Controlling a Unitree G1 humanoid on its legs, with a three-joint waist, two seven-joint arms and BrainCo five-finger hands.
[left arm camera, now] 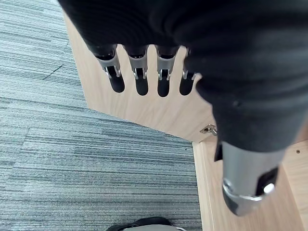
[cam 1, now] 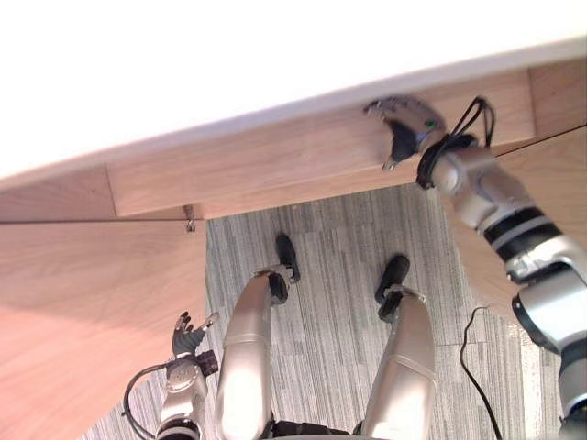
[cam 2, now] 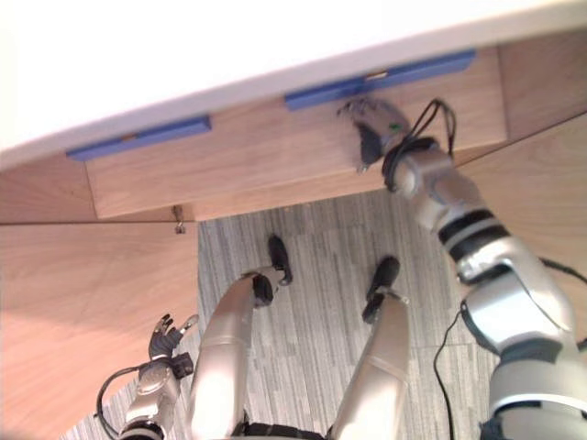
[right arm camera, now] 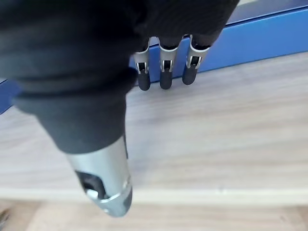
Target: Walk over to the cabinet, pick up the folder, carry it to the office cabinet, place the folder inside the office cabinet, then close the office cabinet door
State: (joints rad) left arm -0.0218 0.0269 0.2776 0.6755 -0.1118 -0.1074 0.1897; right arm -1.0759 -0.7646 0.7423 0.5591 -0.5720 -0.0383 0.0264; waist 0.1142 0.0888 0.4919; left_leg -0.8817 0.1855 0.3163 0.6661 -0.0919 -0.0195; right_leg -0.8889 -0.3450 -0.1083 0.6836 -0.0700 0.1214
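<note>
A blue folder [cam 2: 381,81] lies flat on the wooden shelf [cam 2: 275,156] of the cabinet, its edge showing as a blue strip under the white top [cam 1: 229,64]. A second blue strip [cam 2: 138,137] shows farther left. My right hand [cam 2: 376,124] is stretched out over the shelf just in front of the folder. In the right wrist view its fingers [right arm camera: 166,72] are straight, with the tips at the edge of the blue folder [right arm camera: 269,33], and they hold nothing. My left hand [cam 1: 188,339] hangs low beside the left wooden panel, fingers [left arm camera: 139,77] relaxed and empty.
A large wooden panel [cam 1: 83,312] stands at the left with a metal hinge [cam 1: 190,220] at its upper corner. Another wooden panel [cam 1: 550,174] stands at the right behind my right arm. Grey striped carpet [cam 1: 339,238] lies between them.
</note>
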